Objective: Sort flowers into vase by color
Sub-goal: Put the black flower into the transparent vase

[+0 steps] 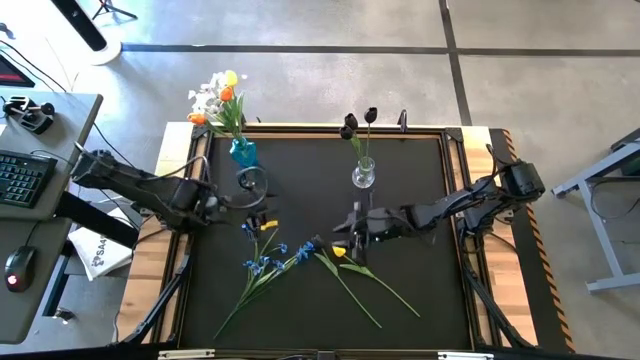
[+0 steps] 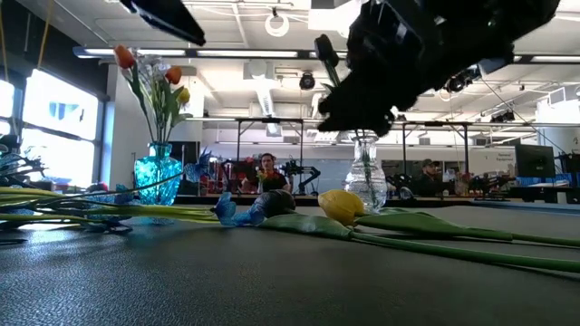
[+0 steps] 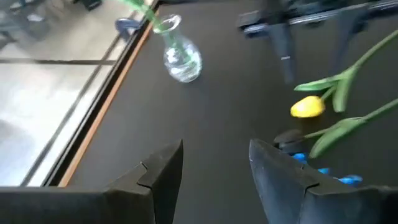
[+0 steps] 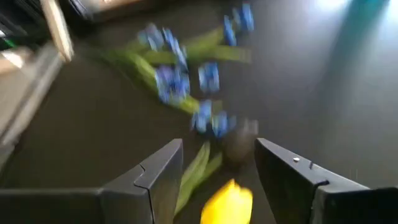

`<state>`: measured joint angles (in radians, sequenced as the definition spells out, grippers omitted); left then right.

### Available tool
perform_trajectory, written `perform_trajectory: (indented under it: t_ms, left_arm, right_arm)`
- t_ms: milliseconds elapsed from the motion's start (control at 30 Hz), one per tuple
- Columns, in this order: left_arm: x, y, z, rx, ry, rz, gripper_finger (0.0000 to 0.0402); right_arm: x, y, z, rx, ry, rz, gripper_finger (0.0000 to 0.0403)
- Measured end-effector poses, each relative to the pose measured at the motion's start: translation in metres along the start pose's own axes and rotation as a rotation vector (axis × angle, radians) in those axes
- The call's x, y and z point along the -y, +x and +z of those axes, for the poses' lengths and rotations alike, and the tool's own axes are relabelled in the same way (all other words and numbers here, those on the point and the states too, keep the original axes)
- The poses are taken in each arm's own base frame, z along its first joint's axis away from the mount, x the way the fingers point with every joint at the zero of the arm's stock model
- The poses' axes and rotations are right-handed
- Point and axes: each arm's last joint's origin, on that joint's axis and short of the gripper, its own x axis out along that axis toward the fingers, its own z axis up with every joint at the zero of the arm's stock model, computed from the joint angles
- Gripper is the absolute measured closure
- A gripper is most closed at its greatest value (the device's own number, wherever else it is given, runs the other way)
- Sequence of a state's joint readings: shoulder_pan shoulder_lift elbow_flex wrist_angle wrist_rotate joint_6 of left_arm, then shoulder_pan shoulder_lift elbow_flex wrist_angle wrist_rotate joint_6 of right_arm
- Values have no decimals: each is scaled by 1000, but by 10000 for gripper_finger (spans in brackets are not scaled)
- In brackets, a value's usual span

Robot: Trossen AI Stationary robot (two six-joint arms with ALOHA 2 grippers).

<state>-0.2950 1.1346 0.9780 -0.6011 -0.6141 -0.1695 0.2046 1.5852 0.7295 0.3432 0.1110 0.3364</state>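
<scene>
two vases are partly filled: orange, yellow and white flowers (image 1: 220,100) in the blue vase (image 1: 243,152), dark tulips (image 1: 358,122) in the clear vase (image 1: 363,175). blue sprays (image 1: 270,258) and a yellow tulip (image 1: 340,252) are left lying near the clear vase, where the right gripper (image 1: 350,232) hangs released; the left gripper (image 1: 258,215) is released too.

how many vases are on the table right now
2. A blue glass vase holding white, orange and yellow flowers stands at the far left of the mat; a clear glass vase with dark tulips stands far centre.

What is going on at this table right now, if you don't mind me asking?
The robot is sorting flowers into vases. The right gripper hovers open over a yellow tulip lying on the mat. The left gripper is open and empty nearby. The blue vase holds light flowers; the clear vase holds dark tulips. Blue sprays remain loose.
</scene>
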Motion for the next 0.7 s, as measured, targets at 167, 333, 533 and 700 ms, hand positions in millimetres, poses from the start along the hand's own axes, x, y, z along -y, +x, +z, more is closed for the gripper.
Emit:
perform_trajectory:
  t_ms: [167, 333, 533, 700]
  left_arm:
    - [6, 17, -20, -32, -14, 120, 230]
    - [8, 30, -29, -4, -5, 212, 230]
    - [7, 33, -28, 2, -7, 224, 230]
    - [7, 33, -28, 3, -7, 223, 230]
  right_arm:
    - [-29, 4, -2, -100, 4, -17, 207]
    - [-53, 25, -5, -164, -27, 56, 207]
    - [-55, 48, -19, -308, -10, 219, 212]
    - [-52, 55, -44, -454, -18, 166, 234]
